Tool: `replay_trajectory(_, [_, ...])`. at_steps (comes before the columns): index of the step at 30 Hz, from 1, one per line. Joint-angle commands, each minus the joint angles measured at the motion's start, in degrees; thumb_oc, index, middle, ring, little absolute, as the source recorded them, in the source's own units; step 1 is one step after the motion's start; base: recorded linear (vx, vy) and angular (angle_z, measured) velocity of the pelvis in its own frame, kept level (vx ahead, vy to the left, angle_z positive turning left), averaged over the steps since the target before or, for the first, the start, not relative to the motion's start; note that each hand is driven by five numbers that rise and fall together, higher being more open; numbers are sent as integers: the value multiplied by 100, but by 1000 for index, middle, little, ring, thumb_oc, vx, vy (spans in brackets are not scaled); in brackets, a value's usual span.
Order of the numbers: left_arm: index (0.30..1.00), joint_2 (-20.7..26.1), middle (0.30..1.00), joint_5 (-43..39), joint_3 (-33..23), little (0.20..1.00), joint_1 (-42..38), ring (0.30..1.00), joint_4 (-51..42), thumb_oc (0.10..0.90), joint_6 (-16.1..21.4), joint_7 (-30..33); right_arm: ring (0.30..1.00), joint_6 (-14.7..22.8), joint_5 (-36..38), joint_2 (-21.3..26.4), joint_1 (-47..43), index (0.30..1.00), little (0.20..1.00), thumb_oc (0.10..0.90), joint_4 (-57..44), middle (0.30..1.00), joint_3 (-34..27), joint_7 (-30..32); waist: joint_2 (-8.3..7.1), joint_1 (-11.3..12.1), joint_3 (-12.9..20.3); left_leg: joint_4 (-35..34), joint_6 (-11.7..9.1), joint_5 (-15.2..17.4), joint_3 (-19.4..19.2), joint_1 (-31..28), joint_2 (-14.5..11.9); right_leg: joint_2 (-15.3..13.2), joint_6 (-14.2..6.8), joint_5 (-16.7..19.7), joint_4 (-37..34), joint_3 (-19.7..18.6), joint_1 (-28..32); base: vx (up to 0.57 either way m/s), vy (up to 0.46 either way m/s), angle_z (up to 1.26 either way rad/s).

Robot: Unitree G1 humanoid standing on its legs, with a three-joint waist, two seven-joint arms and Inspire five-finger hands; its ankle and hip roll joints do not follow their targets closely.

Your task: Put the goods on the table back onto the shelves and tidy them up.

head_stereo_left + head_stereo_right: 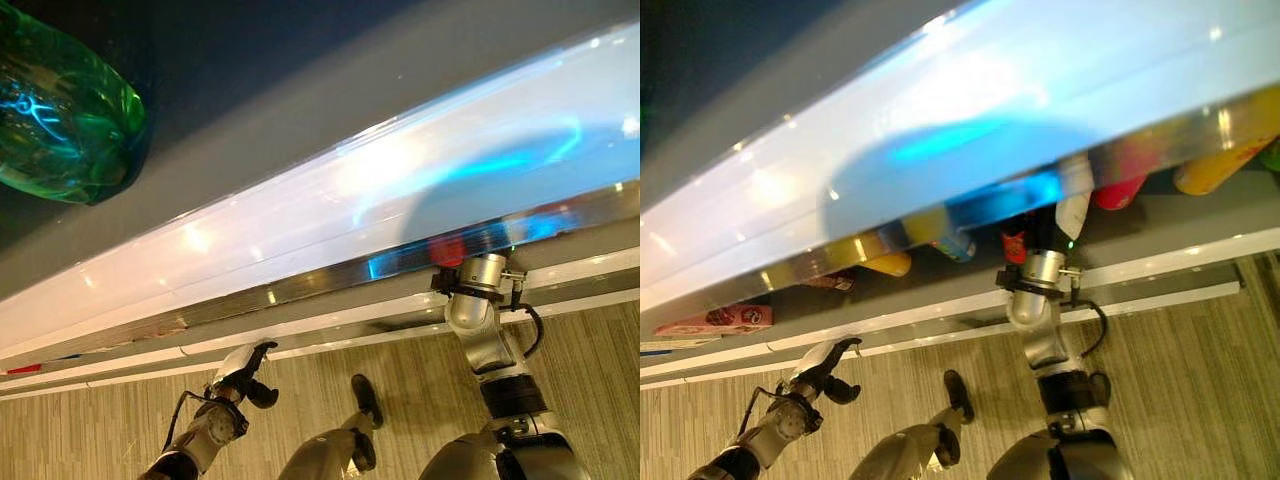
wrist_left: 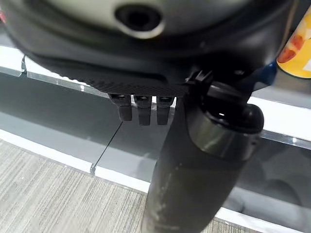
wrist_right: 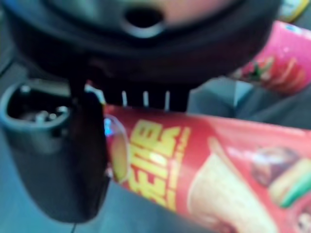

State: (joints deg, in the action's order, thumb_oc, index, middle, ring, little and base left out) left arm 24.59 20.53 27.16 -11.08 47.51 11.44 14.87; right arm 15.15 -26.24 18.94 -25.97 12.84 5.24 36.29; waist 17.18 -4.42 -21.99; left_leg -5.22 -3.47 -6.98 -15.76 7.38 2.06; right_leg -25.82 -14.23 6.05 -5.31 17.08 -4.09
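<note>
My right hand [image 3: 82,160] is shut on a red snack can [image 3: 194,165], which stands upright between the thumb and the fingers, inside the low shelf. In the eye views the right arm reaches in under the white shelf board [image 1: 400,190], which hides the hand itself. My left hand [image 1: 245,375] hangs low in front of the bottom shelf rail [image 1: 940,320], with relaxed fingers [image 2: 143,109] and nothing in it.
Several goods lie under the board: a yellow can [image 1: 1215,170], a red can [image 1: 1118,192], a yellow pack [image 1: 885,262] and a pink box [image 1: 725,320]. A pink can [image 3: 277,68] stands just behind the held one. A green bottle [image 1: 65,110] stands higher up.
</note>
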Motion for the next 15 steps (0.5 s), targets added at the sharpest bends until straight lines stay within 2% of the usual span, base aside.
replay_trajectory(1, [900,913,900,124,-510,900,-489,900,14,800,98,668,300,676,-150,-126,-871,300,300,400,-657,300,140,-153,90,-101,-377,22,-243,638,302,192,-380,-776,49,1234,31,-157,-523,-41,-2,-4])
replay_trajectory(6, [900,1199,900,272,-569,900,-785,900,-359,800,93,801,300,767,237,-291,-734,300,300,400,-401,300,203,-282,135,-202,-596,22,-238,611,288,212,-325,-855,28,1301,31,-248,-616,-28,20,-3])
replay_trajectory(14, [900,1480,900,345,-598,900,-1131,900,-664,800,73,904,300,779,326,-256,-819,300,300,400,-153,300,344,-387,227,-289,-780,22,-222,610,266,252,-210,-943,-3,1381,31,-346,-747,-9,20,-1])
replay_trajectory(15, [900,1505,900,354,-595,900,-1176,900,-697,800,66,907,345,780,300,-215,-861,345,345,430,-139,345,381,-409,231,-285,-780,22,-218,614,262,274,-201,-956,-5,1390,31,-364,-785,-16,4,-4])
